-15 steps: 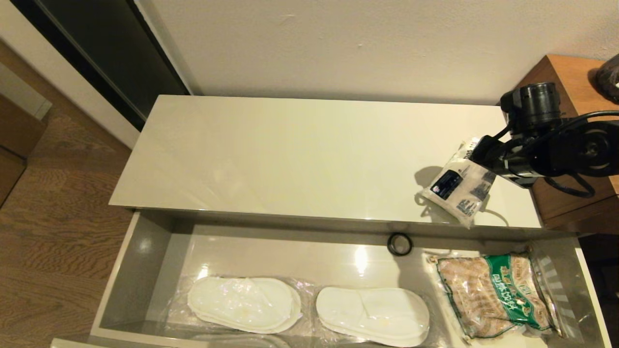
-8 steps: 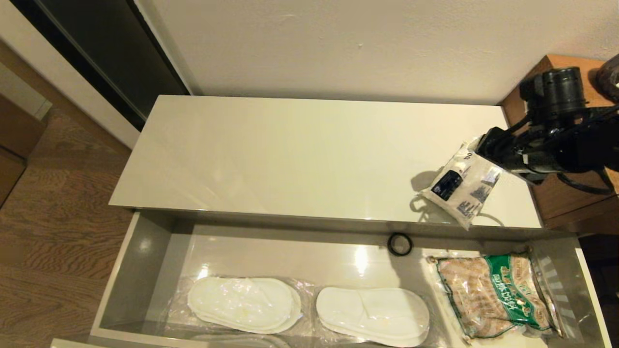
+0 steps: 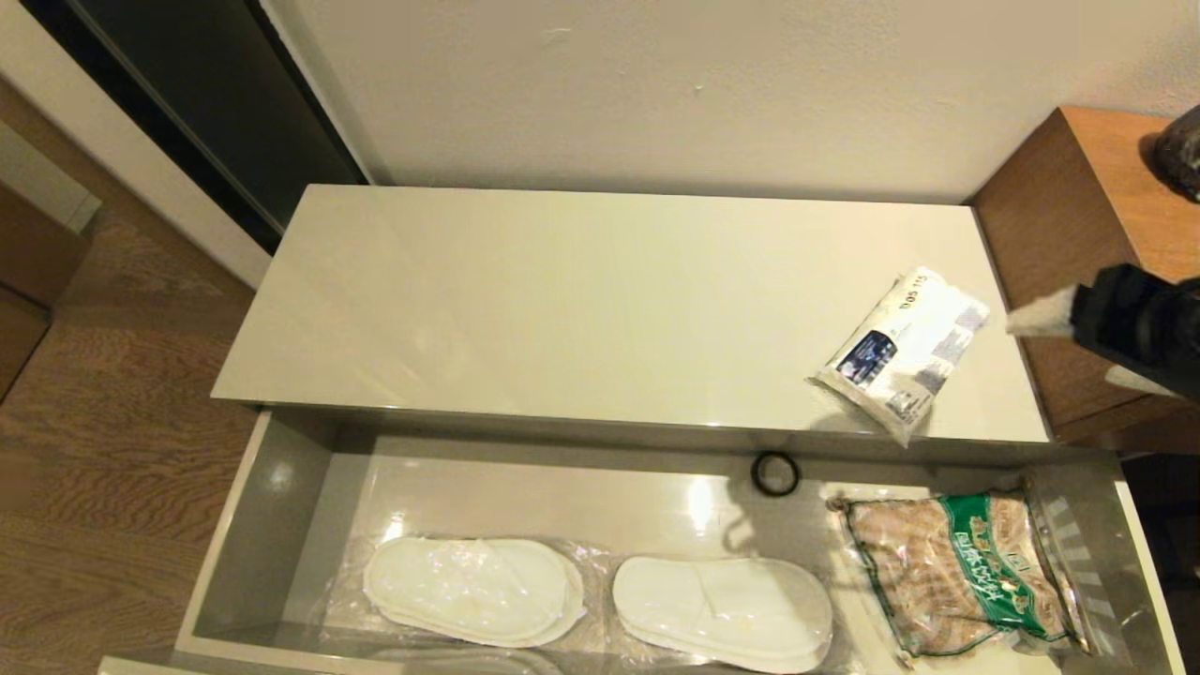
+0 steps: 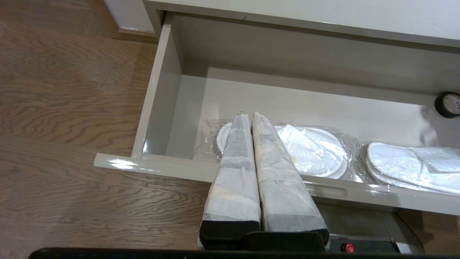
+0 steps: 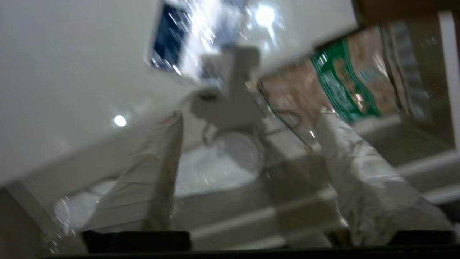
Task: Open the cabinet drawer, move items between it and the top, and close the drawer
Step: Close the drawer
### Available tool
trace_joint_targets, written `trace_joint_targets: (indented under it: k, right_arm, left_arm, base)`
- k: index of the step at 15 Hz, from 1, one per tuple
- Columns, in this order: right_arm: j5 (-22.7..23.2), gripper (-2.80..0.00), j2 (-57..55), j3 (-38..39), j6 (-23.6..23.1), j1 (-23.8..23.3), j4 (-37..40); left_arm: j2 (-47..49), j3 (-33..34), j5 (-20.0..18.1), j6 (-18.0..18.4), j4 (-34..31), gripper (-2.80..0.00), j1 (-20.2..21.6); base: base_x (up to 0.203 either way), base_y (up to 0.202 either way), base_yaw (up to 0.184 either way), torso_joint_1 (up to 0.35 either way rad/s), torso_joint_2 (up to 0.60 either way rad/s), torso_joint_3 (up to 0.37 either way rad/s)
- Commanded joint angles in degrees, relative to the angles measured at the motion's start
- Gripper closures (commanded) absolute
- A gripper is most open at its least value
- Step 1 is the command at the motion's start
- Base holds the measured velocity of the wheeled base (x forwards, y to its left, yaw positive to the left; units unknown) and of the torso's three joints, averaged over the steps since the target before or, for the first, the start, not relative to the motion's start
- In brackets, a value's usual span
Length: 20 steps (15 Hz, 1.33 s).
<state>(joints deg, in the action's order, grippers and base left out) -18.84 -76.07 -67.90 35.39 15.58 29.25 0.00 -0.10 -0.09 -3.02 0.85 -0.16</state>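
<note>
Cabinet drawer (image 3: 281, 487) stands fully open. Tissue pack (image 3: 898, 352) lies on the top (image 3: 562, 300), released; right gripper (image 5: 248, 144) empty, fingers apart, beside it. Both slipper pairs (image 3: 473, 591) remain inside; closing outstanding. Left gripper (image 4: 248, 118), fingers together, hovers at the drawer front.

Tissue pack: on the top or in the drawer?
On the top: the tissue pack lies flat near the top's right end, free of the open right gripper.
</note>
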Motion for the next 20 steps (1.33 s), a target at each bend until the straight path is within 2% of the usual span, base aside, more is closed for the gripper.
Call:
trace_joint_targets:
  k: [1, 3, 4, 6, 8, 11, 15, 18, 20]
  right_arm:
    - [-0.17, 0.00, 9.90, 8.03, 0.66, 1.36, 3.04]
    - [-0.25, 0.00, 19.22, 20.67, 1.92, 2.25, 6.30]
    - [-0.27, 0.00, 23.44, 24.43, 2.32, 2.50, 8.04]
    - [-0.30, 0.00, 30.56, 28.04, 2.94, 2.31, 14.61]
    - [0.15, 0.00, 34.44, 28.26, 3.02, -0.04, 20.26]
    - [1.08, 0.00, 37.17, 32.53, 2.54, -0.90, 22.30]
    - [7.62, 0.00, 37.34, 37.86, -0.02, -0.99, 16.85]
    - [8.97, 0.00, 32.26, 41.14, -1.43, -0.99, 10.68]
    - [8.96, 0.00, 25.05, 43.87, -1.42, -0.99, 5.41]
  left_arm:
    - [0.00, 0.01, 0.00, -0.05, 0.03, 0.00, -0.02]
    - [0.06, 0.01, 0.00, -0.05, 0.03, 0.00, -0.02]
    - [0.00, 0.01, 0.00, -0.05, 0.03, 0.00, -0.02]
    - [0.00, 0.01, 0.00, -0.05, 0.03, 0.00, -0.02]
    - [0.09, 0.01, 0.00, -0.05, 0.03, 0.00, -0.02]
    - [0.00, 0.01, 0.00, -0.05, 0.03, 0.00, -0.02]
    - [0.00, 0.01, 0.00, -0.05, 0.03, 0.00, -0.02]
    - [0.00, 0.01, 0.00, -0.05, 0.03, 0.00, -0.02]
    - [0.04, 0.01, 0.00, -0.05, 0.03, 0.00, -0.02]
  base:
    - [0.000, 0.000, 0.000, 0.000, 0.00, 0.000]
    - [0.000, 0.000, 0.000, 0.000, 0.00, 0.000]
    - [0.000, 0.000, 0.000, 0.000, 0.00, 0.000]
    - [0.000, 0.000, 0.000, 0.000, 0.00, 0.000]
    - [0.000, 0.000, 0.000, 0.000, 0.00, 0.000]
    - [0.000, 0.000, 0.000, 0.000, 0.00, 0.000]
    - [0.000, 0.000, 0.000, 0.000, 0.00, 0.000]
    - [0.000, 0.000, 0.000, 0.000, 0.00, 0.000]
    - [0.000, 0.000, 0.000, 0.000, 0.00, 0.000]
